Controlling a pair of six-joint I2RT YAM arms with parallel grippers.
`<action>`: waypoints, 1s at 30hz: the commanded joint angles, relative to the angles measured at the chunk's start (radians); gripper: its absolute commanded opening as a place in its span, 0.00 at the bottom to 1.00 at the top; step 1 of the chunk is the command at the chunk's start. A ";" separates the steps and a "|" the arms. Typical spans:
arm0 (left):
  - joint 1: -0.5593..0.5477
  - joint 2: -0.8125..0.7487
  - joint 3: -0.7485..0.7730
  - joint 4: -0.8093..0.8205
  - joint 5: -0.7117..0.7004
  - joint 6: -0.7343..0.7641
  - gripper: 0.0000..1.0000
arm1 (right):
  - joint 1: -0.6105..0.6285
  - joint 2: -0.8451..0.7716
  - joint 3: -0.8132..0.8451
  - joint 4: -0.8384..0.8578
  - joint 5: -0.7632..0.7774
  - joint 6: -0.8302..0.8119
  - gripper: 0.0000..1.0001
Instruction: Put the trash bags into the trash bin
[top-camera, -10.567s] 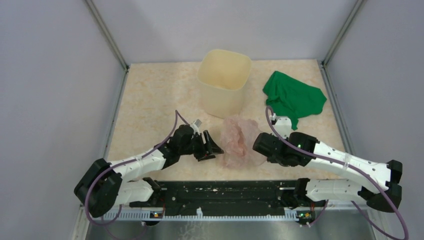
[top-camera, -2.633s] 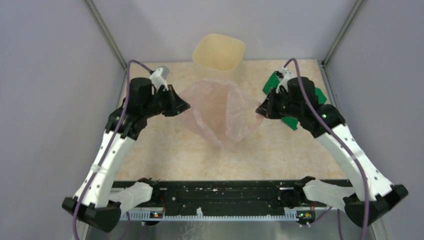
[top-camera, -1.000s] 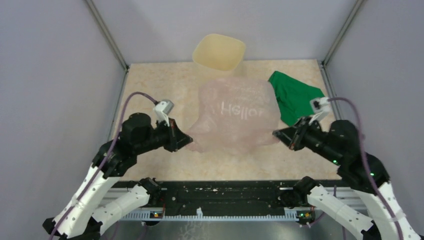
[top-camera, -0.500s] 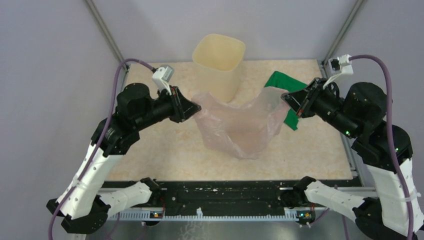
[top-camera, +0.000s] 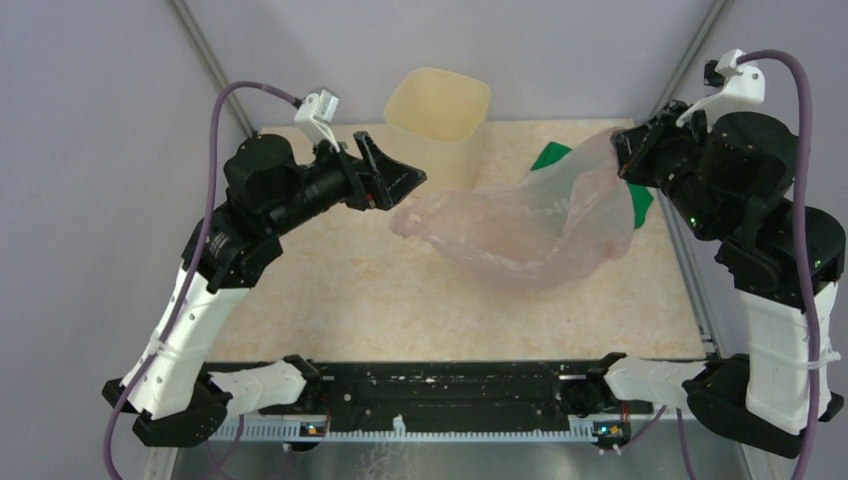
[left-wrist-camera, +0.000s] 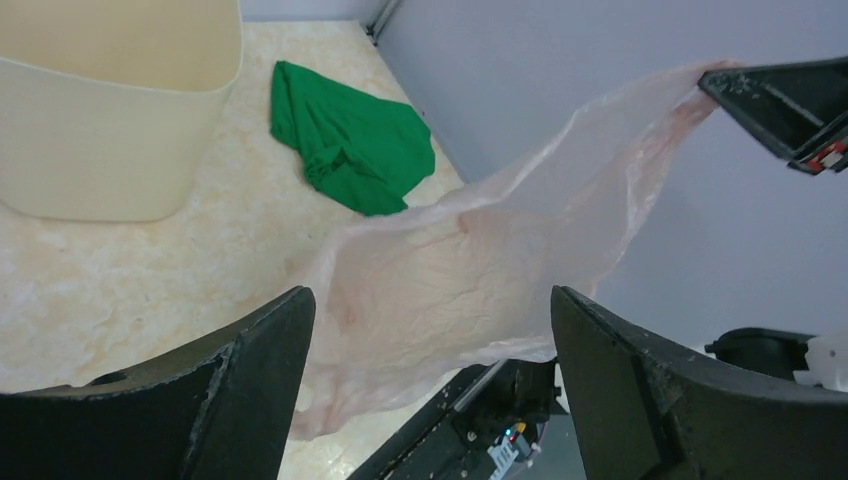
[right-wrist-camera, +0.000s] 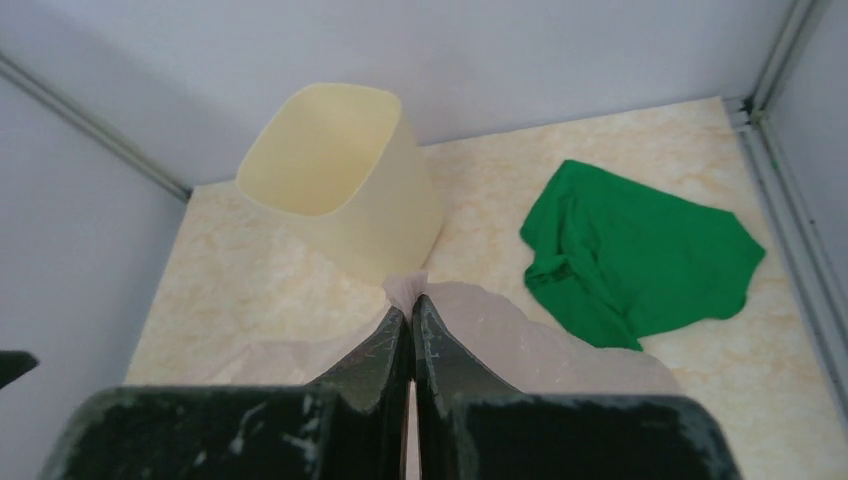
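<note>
The pale-pink trash bag (top-camera: 520, 228) hangs in the air, stretched out and sagging, above the table. My right gripper (top-camera: 622, 142) is shut on its upper corner, high at the right; the wrist view shows the film pinched between the closed fingertips (right-wrist-camera: 410, 297). My left gripper (top-camera: 405, 188) is open and empty, its jaws wide apart, just above the bag's loose left end. In the left wrist view the bag (left-wrist-camera: 470, 270) hangs ahead of the open gripper (left-wrist-camera: 430, 300). The cream-beige trash bin (top-camera: 438, 112) stands upright at the back, behind the bag, its mouth open.
A crumpled green cloth (right-wrist-camera: 640, 250) lies on the table to the right of the bin, mostly hidden by the bag in the top view (top-camera: 547, 156). Grey walls with metal corner posts (top-camera: 215, 75) close in the table.
My left gripper has let go of the bag and opened. My right arm has risen further up and to the right, so the bag now hangs from the right gripper alone.
</note>
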 joint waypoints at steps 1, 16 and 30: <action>0.004 0.049 0.079 0.047 -0.121 -0.048 0.94 | 0.008 0.030 0.039 0.013 0.131 -0.067 0.00; 0.290 0.397 0.150 0.051 -0.222 -0.026 0.88 | 0.008 0.020 0.063 0.038 0.104 -0.119 0.00; 0.315 0.806 0.467 0.080 -0.398 0.167 0.78 | 0.009 -0.039 -0.053 0.038 -0.025 -0.146 0.00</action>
